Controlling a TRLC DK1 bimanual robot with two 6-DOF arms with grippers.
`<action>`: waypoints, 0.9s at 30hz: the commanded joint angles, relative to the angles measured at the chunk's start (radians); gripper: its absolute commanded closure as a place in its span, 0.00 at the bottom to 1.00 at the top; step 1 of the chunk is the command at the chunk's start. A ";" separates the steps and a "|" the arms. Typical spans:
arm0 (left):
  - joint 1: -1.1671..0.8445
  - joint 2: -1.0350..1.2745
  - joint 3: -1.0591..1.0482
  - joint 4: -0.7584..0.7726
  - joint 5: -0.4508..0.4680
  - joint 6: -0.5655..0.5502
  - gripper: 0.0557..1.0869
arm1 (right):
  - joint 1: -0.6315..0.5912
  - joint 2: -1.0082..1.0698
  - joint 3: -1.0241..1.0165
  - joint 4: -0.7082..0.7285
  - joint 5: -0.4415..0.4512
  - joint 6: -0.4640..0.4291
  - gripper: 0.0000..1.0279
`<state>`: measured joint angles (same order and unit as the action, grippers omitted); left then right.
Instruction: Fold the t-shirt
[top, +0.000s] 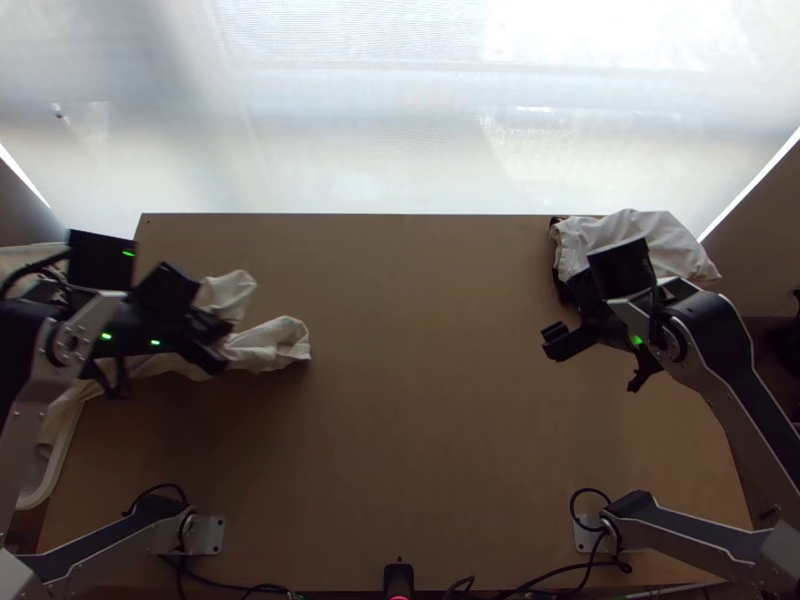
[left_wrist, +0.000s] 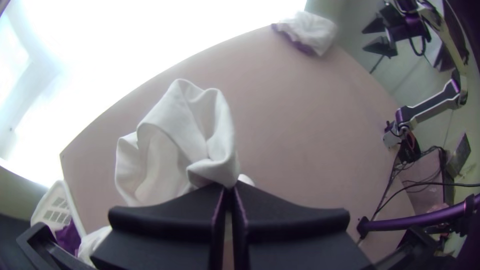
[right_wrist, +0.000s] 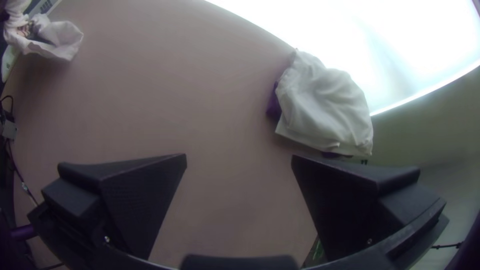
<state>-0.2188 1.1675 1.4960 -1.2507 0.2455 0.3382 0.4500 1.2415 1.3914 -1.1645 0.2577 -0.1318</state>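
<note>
Left gripper (left_wrist: 229, 188): fingers clenched, white t-shirt (left_wrist: 182, 135) pinched at the tips. It sits over the left side of the table. Right gripper (right_wrist: 239, 156): released, fingers wide apart, nothing between them; it's over the right side, just nearer than the stack.

T-shirt: bunched, not spread. Loose folds stand up beyond the left gripper's tips, and two crumpled lobes lie toward mid-table. The rest trails left, to the white basket (left_wrist: 56, 209) at the left edge. Can't tell which part of the shirt is in the grip, or whether any of it is still inside the basket.

Basket also has some dark cloth (left_wrist: 68, 236) in it.

Far right corner: a small stack, white cloth (right_wrist: 327, 107) on top with dark cloth (right_wrist: 273, 104) showing under its edge. Looks like finished pieces, my guess. Middle of the wooden table (top: 430, 400) is bare wood.

Progress: early. Shirt is grasped, that's about it. No fold made in it that I can see. Left to do, as I read it: pull it clear of the basket, bring it to mid-table, get the right gripper on it, spread flat, fold, then probably park it at the stack. Risk: fabric snagging on the basket rim during the pull.
</note>
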 joint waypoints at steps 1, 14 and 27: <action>-0.510 0.072 -0.020 0.221 -0.106 -0.194 0.94 | -0.066 -0.096 -0.144 0.000 0.000 -0.005 0.05; -0.778 0.543 0.386 0.343 -0.127 -0.252 0.94 | -0.241 -0.188 -0.252 0.011 0.000 0.003 0.05; -0.884 0.517 0.523 0.324 -0.149 -0.315 0.04 | -0.257 -0.195 -0.322 0.022 -0.055 0.018 0.05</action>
<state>-1.0660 1.7020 1.9213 -0.9089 0.1009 0.0513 0.1951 1.0496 1.0851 -1.1454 0.2367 -0.1165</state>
